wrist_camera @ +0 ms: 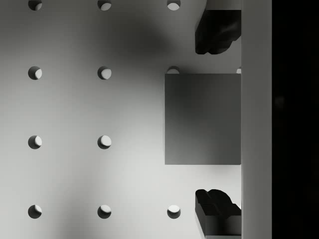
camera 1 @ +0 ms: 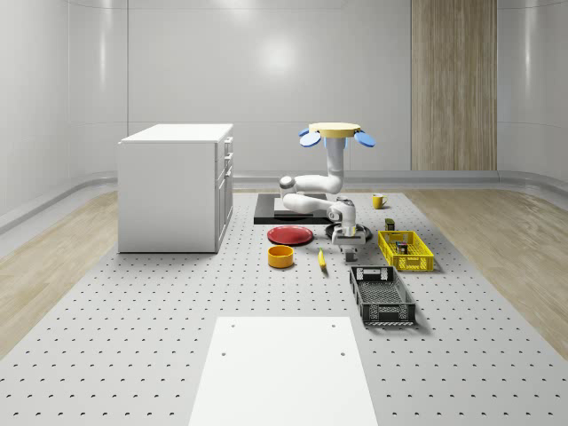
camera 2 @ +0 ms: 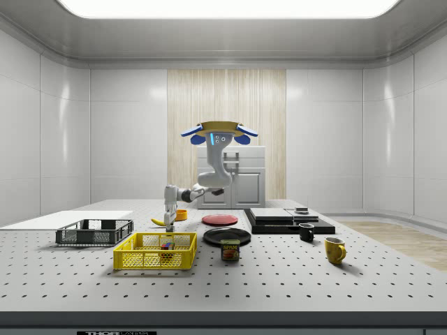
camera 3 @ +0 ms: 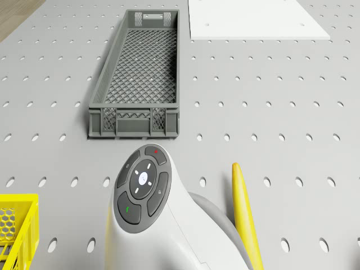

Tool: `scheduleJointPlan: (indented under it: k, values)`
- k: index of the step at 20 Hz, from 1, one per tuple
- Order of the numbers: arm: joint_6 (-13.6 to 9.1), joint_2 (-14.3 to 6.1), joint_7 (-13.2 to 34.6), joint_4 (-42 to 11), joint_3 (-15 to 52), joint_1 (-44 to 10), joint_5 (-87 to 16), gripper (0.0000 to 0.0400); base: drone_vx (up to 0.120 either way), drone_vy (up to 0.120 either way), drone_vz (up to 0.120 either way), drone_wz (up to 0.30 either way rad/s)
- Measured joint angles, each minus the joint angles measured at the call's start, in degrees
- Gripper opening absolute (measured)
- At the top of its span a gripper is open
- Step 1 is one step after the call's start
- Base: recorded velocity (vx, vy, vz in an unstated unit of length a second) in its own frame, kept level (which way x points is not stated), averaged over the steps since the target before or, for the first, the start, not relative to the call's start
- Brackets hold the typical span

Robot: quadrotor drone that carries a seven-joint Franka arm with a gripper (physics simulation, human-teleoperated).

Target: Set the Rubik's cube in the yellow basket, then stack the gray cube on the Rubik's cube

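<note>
Gripper low among clutter, fingers clear on both sides of the gray cube

The gripper [camera 1: 349, 235] hangs just above the perforated table [camera 1: 133, 337], between the yellow basket [camera 1: 406, 250] on the whole-scene view's right and the red plate [camera 1: 290, 235], orange bowl [camera 1: 280, 256] and banana [camera 1: 321, 259] on its left. In the wrist view the two fingers [wrist_camera: 218, 30] stand apart with the gray cube [wrist_camera: 202, 118] between them, bare table showing on each side of it. The gray crate [camera 1: 382, 295] lies nearer the camera, a stretch of table before it. The drone [camera 1: 335, 133] hovers above, the tall white cabinet [camera 1: 176, 186] well off to the left
</note>
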Motion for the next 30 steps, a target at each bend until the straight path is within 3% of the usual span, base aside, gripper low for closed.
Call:
scheduleJointPlan:
  k: [15, 18, 21, 30]
  values:
    - [0.04, 1.21, -0.13, 0.78, -2.83, -0.12, -3.02, 0.0400, 0.000, 0.000, 0.000, 0.000]
    - [-0.16, 1.44, -0.23, 0.75, -2.93, 0.02, -3.18, 0.0327, 0.000, 0.000, 0.000, 0.000]
    - [-0.36, 1.66, -0.32, 0.73, -3.00, 0.15, -3.32, 0.0286, 0.000, 0.000, 0.000, 0.000]
    - [-1.07, 2.30, -0.59, 0.57, -2.94, 0.56, -3.47, 0.0254, 0.000, 0.000, 0.000, 0.000]
